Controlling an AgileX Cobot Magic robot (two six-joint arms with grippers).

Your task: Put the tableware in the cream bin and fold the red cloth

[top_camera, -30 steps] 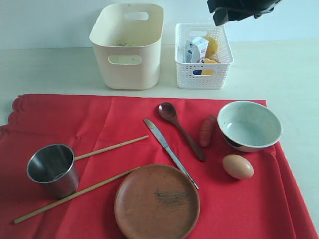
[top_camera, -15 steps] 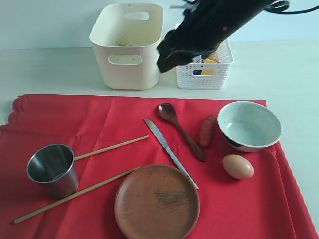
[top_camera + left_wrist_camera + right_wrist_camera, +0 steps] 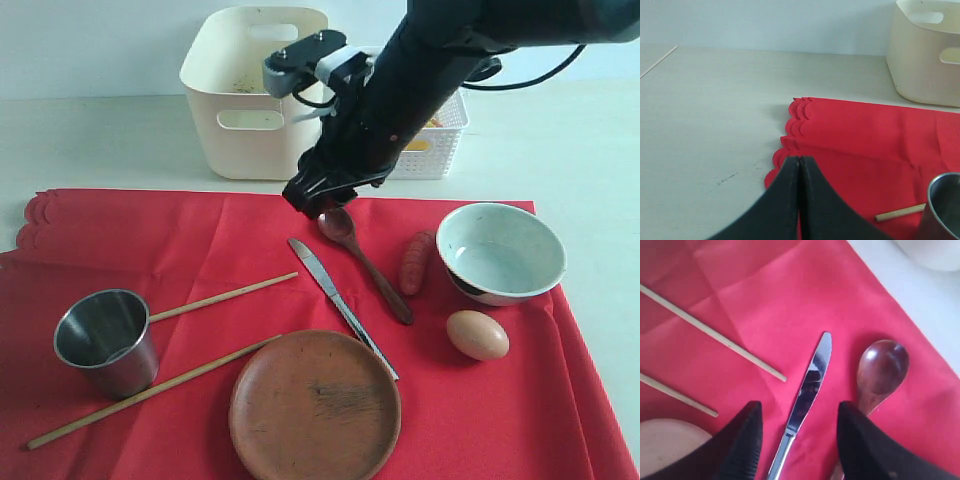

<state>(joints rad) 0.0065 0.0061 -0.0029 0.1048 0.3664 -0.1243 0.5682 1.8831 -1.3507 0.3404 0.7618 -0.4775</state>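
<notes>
Two chopsticks [image 3: 222,297], one knife [image 3: 335,295], spoon [image 3: 365,265], bowl [image 3: 500,250], cup [image 3: 105,340] and plate [image 3: 315,405] lie on your red cloth [image 3: 200,240]; cream bin [image 3: 255,95] at twelve o'clock. Your right end effector [image 3: 318,207], jaws apart, has dropped over the knife; left end effector [image 3: 799,165] sits closed.

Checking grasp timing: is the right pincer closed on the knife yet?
No, the right pincer stands open above the knife, which lies flat on the red cloth.

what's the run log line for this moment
right hand: open, over knife, spoon beside | left hand: shut, near red cloth scalloped edge | cup, plate, bowl: on cloth
</notes>
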